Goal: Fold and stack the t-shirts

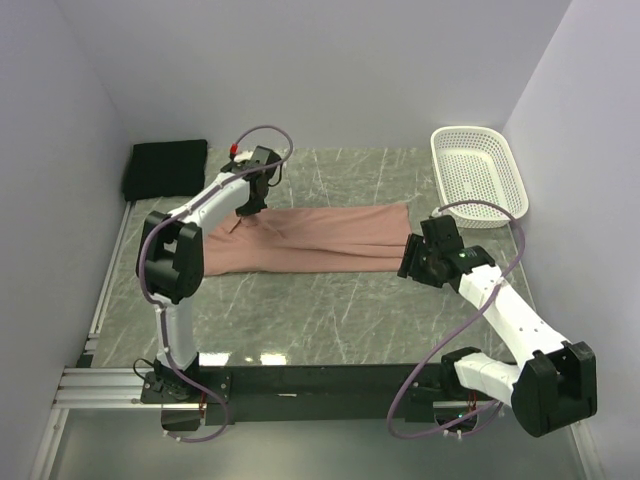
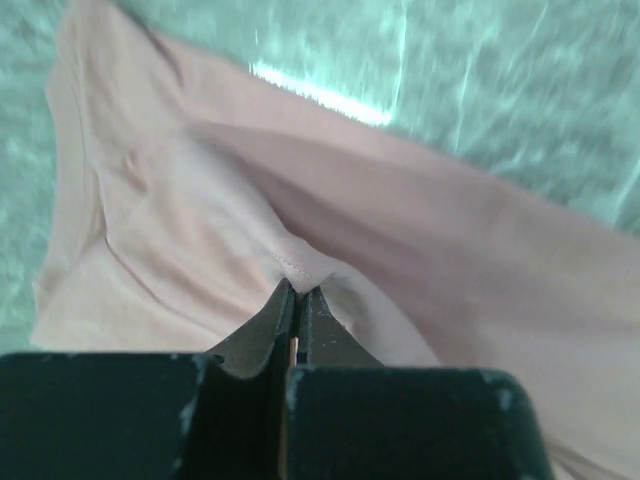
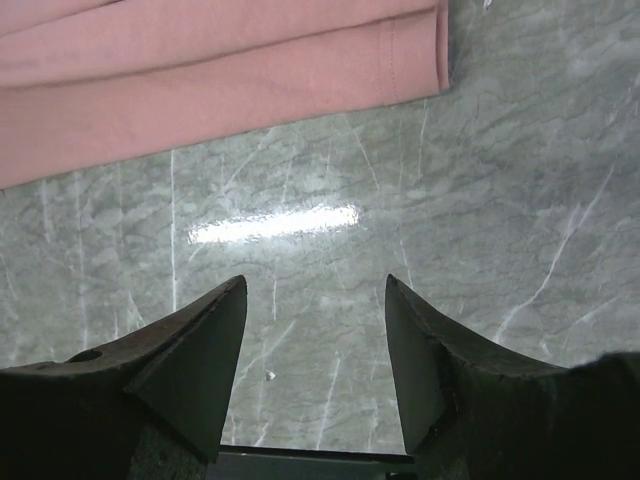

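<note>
The salmon-pink t-shirt (image 1: 310, 240) lies folded into a long band across the middle of the table. My left gripper (image 1: 247, 212) is shut on a pinch of its cloth near the left end, and the fabric (image 2: 300, 262) rises in a small peak between the fingers. My right gripper (image 1: 408, 262) is open and empty, just off the shirt's right end; the hem (image 3: 400, 60) lies beyond the fingertips over bare table. The black folded t-shirt (image 1: 166, 166) lies at the back left corner. The shirt's print is hidden.
A white mesh basket (image 1: 478, 172) stands at the back right against the wall. The marble-patterned table top (image 1: 330, 310) spreads in front of the shirt. Walls close in the left, back and right sides.
</note>
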Robot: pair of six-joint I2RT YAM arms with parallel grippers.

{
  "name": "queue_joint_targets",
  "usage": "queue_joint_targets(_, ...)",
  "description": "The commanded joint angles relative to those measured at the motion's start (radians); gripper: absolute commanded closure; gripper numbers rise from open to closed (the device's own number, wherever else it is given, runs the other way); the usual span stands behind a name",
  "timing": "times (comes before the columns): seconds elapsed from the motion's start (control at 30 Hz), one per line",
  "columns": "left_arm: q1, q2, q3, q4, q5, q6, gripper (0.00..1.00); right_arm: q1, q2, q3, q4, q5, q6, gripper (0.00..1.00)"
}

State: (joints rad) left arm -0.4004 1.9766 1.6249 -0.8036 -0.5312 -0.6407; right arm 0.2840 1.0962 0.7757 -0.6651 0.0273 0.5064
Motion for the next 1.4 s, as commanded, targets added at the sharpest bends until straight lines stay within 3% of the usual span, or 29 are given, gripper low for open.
queue_joint_targets(0.0, 0.015, 0.037, 0.085, 0.012, -0.044, 0.058, 0.99, 0.006, -0.010, 0.050, -0.004, 0.026, -0.011, 0.36)
queue_joint_targets(0.27, 0.028, 0.113, 0.113, 0.067, -0.030, 0.075, 0.92, 0.007, 0.036, 0.048, 0.035, 0.008, -0.020, 0.36)
queue_joint_targets(0.47, 0.038, 0.091, 0.116, 0.070, 0.005, 0.058, 0.66, 0.004, 0.094, 0.071, 0.087, -0.013, -0.023, 0.37)
queue_joint_targets(0.5, 0.047, 0.067, 0.116, 0.067, 0.011, 0.052, 0.51, 0.006, 0.102, 0.077, 0.093, -0.018, -0.029, 0.37)
queue_joint_targets(0.6, 0.073, 0.009, 0.096, 0.060, 0.026, 0.029, 0.31, 0.003, 0.146, 0.108, 0.113, -0.024, -0.034, 0.40)
queue_joint_targets(0.67, 0.090, -0.062, 0.064, 0.044, 0.037, 0.004, 0.26, 0.003, 0.181, 0.129, 0.137, -0.059, -0.032, 0.43)
queue_joint_targets(0.77, 0.129, -0.172, -0.037, 0.044, 0.062, -0.034, 0.28, 0.003, 0.227, 0.134, 0.203, -0.133, -0.028, 0.49)
queue_joint_targets(1.0, 0.239, -0.399, -0.377, 0.161, 0.207, -0.057, 0.52, 0.007, 0.350, 0.135, 0.324, -0.274, 0.001, 0.57)
queue_joint_targets(1.1, 0.277, -0.403, -0.460, 0.175, 0.246, -0.033, 0.60, 0.007, 0.402, 0.146, 0.366, -0.309, 0.006, 0.59)
queue_joint_targets(1.37, 0.425, -0.341, -0.599, 0.216, 0.258, -0.020, 0.65, 0.007, 0.536, 0.186, 0.429, -0.348, 0.011, 0.62)
